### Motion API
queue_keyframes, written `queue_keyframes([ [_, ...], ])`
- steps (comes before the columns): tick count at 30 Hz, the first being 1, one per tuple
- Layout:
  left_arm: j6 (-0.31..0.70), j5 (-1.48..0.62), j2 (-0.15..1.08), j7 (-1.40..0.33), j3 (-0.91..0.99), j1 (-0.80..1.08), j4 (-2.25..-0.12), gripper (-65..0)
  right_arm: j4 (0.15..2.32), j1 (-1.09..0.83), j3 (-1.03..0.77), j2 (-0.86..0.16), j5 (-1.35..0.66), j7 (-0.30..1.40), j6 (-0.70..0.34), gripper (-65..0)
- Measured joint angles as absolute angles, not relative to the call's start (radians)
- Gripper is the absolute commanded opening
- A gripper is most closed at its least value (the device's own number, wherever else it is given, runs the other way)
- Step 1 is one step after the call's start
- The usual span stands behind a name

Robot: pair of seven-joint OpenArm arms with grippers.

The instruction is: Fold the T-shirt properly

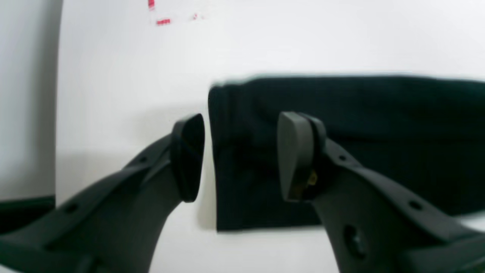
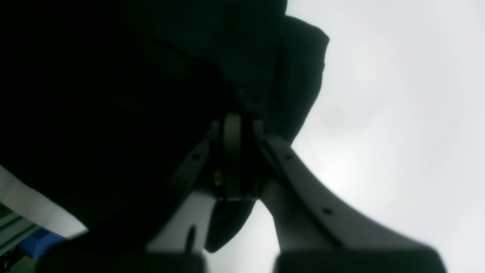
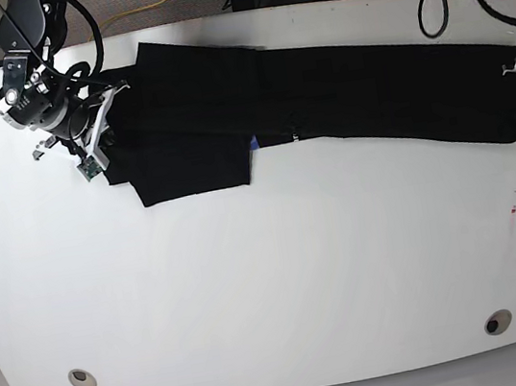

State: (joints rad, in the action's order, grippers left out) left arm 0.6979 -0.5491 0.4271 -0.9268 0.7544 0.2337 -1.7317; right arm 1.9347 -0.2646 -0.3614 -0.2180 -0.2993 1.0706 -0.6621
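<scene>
1. We have the T-shirt [image 3: 321,96] stretched as a long black band across the upper part of the base view, from upper left to the right edge, lying on the white surface [image 3: 272,288]. We judge the step in hand to be a lengthwise fold being laid down.
2. To do it well, we would keep the band flat and its long edges parallel, and back the free arm straight off so it drags no cloth.
3. Left end, base view: a wider panel hangs below the band, lower left of the shirt, not lined up with it. We think that needs tucking under or squaring before the next fold.
4. Right gripper [image 2: 233,151], upper left of the base view: clenched on a bunch of black cloth, which fills the left and top of its wrist view. We would hold that pinch steady as an anchor.
5. Left gripper [image 1: 238,155], right edge of the base view: jaws apart, nothing between them. In its wrist view it straddles the square corner of the folded end, which lies flat on the surface.
6. Cloth: plain black, matte, soft creases. A small bluish tab [image 3: 252,141] peeks out below the band's lower edge.
7. Tiny white mark [image 3: 295,135] just right of it; too small to read.
</scene>
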Motion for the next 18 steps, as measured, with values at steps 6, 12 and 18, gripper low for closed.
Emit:
queue_keyframes([
  [6, 0.698, -0.686, 0.496, -0.931, 0.76, 0.303, -1.753, -36.0, 1.935, -0.265, -0.361, -0.214, -0.301, 1.07, -0.662, -65.0],
  [12, 0.697, -0.645, 0.431, -0.925, 0.82, 0.137, -1.729, -35.7, 1.935, -0.263, -0.361, -0.212, -0.308, 1.07, -0.662, -65.0],
  [18, 0.696, -0.446, 0.392, -0.932, 0.755, -0.077, -1.546, -35.7, 1.935, -0.259, -0.361, -0.213, -0.312, 1.071, -0.662, -65.0],
])
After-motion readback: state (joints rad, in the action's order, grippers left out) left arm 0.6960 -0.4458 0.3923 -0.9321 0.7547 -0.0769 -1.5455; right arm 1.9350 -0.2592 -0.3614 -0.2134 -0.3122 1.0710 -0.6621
